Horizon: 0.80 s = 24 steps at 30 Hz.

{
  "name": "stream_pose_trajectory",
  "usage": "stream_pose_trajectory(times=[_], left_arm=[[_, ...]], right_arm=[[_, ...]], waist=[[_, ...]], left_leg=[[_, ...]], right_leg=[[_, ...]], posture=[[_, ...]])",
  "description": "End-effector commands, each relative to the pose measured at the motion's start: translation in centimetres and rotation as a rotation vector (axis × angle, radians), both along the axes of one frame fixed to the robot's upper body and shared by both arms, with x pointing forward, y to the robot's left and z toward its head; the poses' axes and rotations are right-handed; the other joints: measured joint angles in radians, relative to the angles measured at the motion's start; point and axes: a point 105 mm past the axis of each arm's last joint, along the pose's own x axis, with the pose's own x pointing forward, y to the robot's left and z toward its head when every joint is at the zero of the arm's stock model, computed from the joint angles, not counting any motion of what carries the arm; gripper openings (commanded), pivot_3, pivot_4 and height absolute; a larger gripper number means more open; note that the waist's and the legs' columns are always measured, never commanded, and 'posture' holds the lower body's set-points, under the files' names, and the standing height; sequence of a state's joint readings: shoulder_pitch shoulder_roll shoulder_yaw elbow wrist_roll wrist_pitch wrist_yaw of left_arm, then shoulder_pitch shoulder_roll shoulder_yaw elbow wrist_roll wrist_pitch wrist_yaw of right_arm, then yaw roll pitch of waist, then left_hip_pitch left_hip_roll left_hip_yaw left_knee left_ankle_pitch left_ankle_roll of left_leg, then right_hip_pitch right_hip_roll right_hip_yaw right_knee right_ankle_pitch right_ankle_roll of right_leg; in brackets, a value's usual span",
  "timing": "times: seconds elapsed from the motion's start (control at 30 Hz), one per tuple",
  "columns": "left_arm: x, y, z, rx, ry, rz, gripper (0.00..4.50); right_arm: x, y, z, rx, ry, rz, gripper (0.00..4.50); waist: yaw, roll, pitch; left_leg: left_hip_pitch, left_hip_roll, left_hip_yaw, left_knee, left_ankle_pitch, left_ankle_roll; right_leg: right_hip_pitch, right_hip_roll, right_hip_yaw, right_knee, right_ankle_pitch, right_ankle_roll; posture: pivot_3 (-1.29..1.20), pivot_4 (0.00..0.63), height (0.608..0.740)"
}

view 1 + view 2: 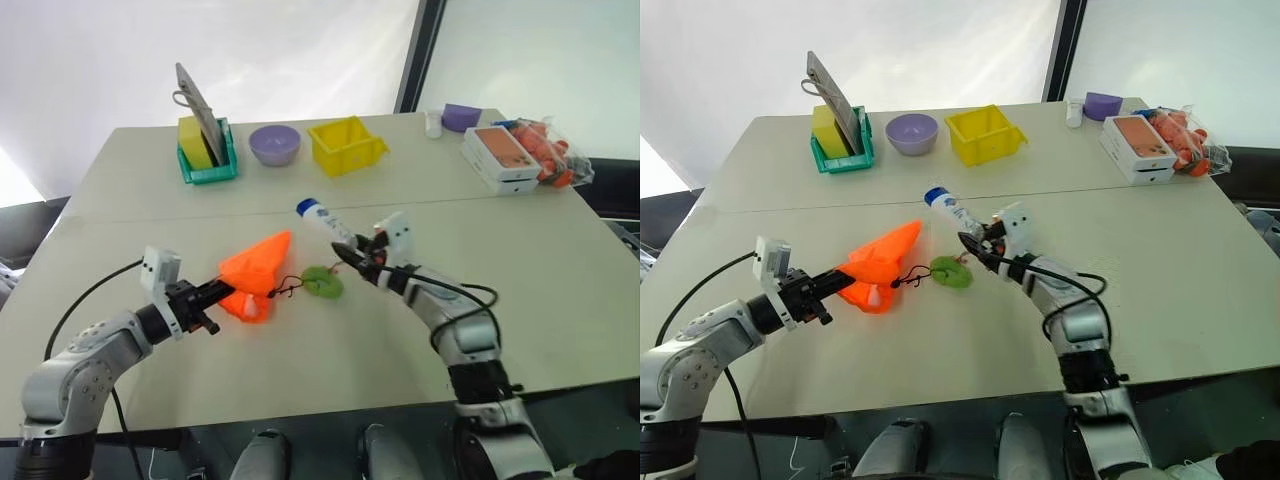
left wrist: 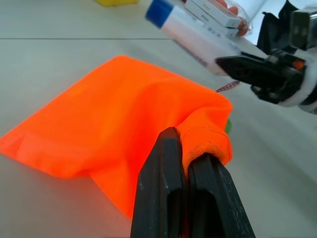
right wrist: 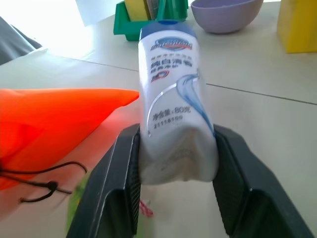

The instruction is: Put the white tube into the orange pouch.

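A pale beige table (image 1: pixel 560 300) is set before white sheeting, with a seam running across it between the far half and the near half. The right gripper (image 1: pixel 352 256) is seen clamped on the crimped tail of the white tube (image 1: pixel 322 221), the two black fingers pressed against its flat sides in the right wrist view, so that the blue cap points away and up, clear of the tabletop. The tube is judged to be held by its tail so that the capped end can be led first into an opening. The left gripper (image 1: pixel 224 290) is closed on a fold of the hem of the orange pouch (image 1: pixel 256 268), the fabric being pinched tightly between the fingers in the left wrist view; the pinched edge is lifted off the surface while the pouch's other end rests on the table. This hold is judged to be meant to keep the mouth raised and steady, though whether the mouth gapes cannot be told. The tube's cap is placed just beyond and to the right of the pouch, apart from it. The black cord (image 1: pixel 288 285) trails from the pouch to the green tag (image 1: pixel 323 282), which lies on the table between pouch and right gripper. Open table is left around both grippers and toward the near edge. Well apart on the far half stand a green basket (image 1: pixel 206 160), a purple bowl (image 1: pixel 274 144), a yellow bin (image 1: pixel 346 145) and a boxed phone (image 1: pixel 502 155).
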<state>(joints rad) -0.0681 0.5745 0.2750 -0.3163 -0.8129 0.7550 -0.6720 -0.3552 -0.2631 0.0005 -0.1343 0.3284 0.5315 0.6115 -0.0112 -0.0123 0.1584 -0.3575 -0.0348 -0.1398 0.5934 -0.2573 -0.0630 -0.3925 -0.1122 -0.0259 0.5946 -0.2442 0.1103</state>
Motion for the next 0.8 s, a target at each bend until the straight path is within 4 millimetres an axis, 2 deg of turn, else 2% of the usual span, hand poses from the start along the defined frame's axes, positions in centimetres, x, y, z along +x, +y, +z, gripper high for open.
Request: stream_pose_trajectory(times=[0.03, 0.13, 0.23, 0.4, 0.6, 0.8], left_arm=[[0.1, -0.9, 1.4, -0.017, -0.045, -0.049, 0.0], [0.1, -1.2, 1.8, -0.032, -0.036, -0.073, 0.0], [0.1, -1.3, 2.1, -0.042, -0.024, -0.092, 0.0], [-0.2, -1.8, 2.4, -0.038, 0.001, -0.143, 0.0], [-0.3, -2.5, 2.9, -0.018, 0.005, -0.192, 0.0], [0.0, -4.6, 3.5, 0.011, -0.007, -0.286, 0.0]], right_arm=[[-3.6, -0.1, 2.3, -0.018, -0.064, 0.166, 1.69], [-6.9, -0.5, 1.5, -0.08, -0.005, 0.291, 1.69], [-9.0, -0.4, 0.7, -0.119, 0.047, 0.365, 1.69], [-12.1, 1.9, -0.7, -0.11, 0.131, 0.484, 1.69], [-12.9, 3.8, -0.7, -0.083, 0.15, 0.524, 1.69], [-11.1, 4.9, -1.1, -0.071, 0.133, 0.441, 1.69]], waist=[[0.0, 0.0, 0.0], [-0.003, 0.0, 0.0], [-0.003, -0.001, 0.0], [0.0, -0.002, 0.001], [0.001, -0.003, 0.001], [0.002, -0.003, 0.001]], left_leg=[[0.0, 0.0, 0.0, 0.0, 0.0, 0.0], [0.0, 0.0, 0.0, 0.0, 0.0, 0.0], [0.0, 0.0, 0.001, 0.0, 0.0, 0.0], [0.0, 0.0, 0.001, 0.001, 0.0, 0.0], [-0.001, 0.0, 0.001, 0.001, 0.0, 0.0], [-0.002, 0.0, 0.0, 0.0, 0.0, 0.0]], right_leg=[[0.0, 0.0, 0.0, 0.0, 0.0, 0.0], [0.0, 0.0, 0.0, -0.001, -0.001, 0.001], [0.0, 0.0, 0.0, -0.001, -0.001, 0.001], [0.0, 0.0, -0.001, -0.001, -0.001, 0.0], [0.0, -0.002, -0.002, -0.005, -0.001, 0.0], [0.0, -0.001, -0.002, -0.005, -0.001, 0.0]], posture=[[0.0, 0.15, 0.74], [0.0, 0.15, 0.74], [0.0, 0.15, 0.74], [0.0, 0.15, 0.74], [0.0, 0.15, 0.74], [0.0, 0.15, 0.74]])
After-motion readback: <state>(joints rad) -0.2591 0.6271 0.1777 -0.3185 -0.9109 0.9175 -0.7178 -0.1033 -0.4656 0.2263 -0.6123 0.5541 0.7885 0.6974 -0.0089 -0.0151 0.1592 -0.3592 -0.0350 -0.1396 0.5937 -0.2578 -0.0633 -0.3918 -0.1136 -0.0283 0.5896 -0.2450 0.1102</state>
